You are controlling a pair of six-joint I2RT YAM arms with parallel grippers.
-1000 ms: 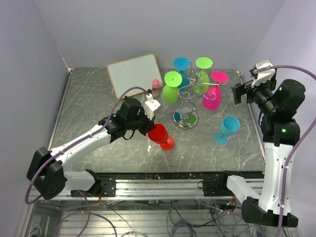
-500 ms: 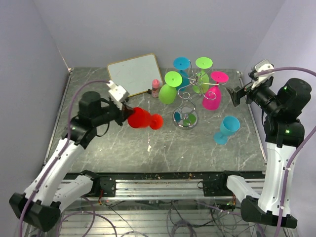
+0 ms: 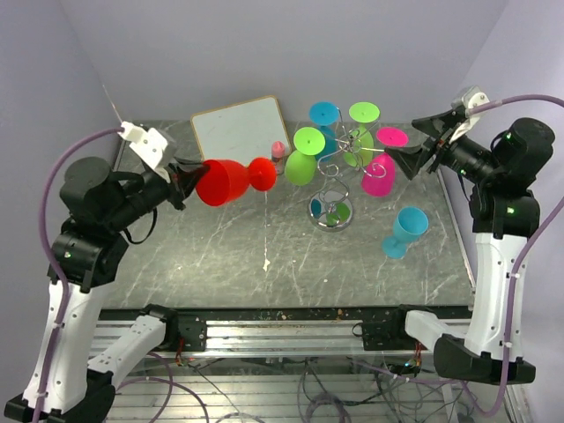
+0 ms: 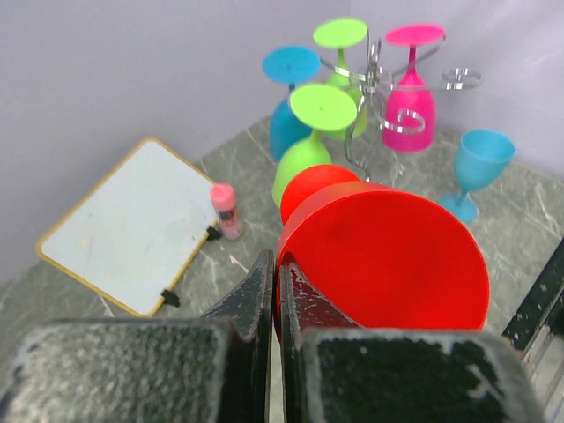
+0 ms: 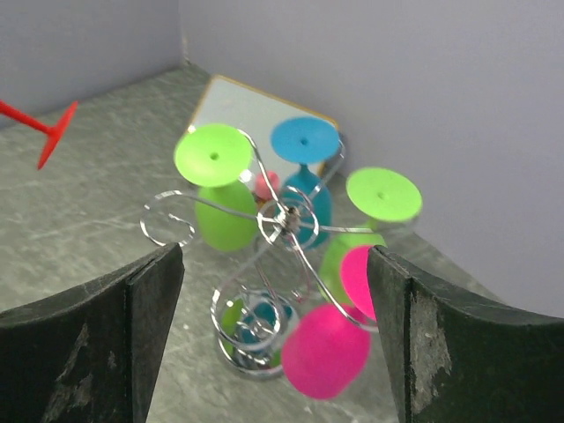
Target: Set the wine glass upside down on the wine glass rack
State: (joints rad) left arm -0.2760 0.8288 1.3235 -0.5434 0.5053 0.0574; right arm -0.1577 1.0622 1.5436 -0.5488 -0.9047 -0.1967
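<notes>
A red wine glass point(image 3: 225, 181) hangs in the air on its side, left of the wine glass rack, foot pointing right toward it. My left gripper point(image 3: 182, 175) is shut on its rim; in the left wrist view the fingers pinch the rim's wall point(image 4: 278, 269) and the red bowl point(image 4: 388, 264) fills the right half. The silver wire rack point(image 3: 339, 172) stands at the back middle on a round shiny base, with several glasses hanging upside down on it. My right gripper point(image 3: 412, 148) hovers open just right of the rack, empty, and its wrist view looks down on the rack point(image 5: 286, 220).
A light blue glass point(image 3: 405, 231) stands upright on the table right of the rack. A white board point(image 3: 240, 132) leans against the wall at the back left, with a small pink bottle point(image 3: 278, 155) beside it. Purple walls close in the back and both sides.
The left arm lifted the red glass off the table and carried it up and left, tipping it onto its side. The right gripper swung toward the rack, jaws slightly narrower.
</notes>
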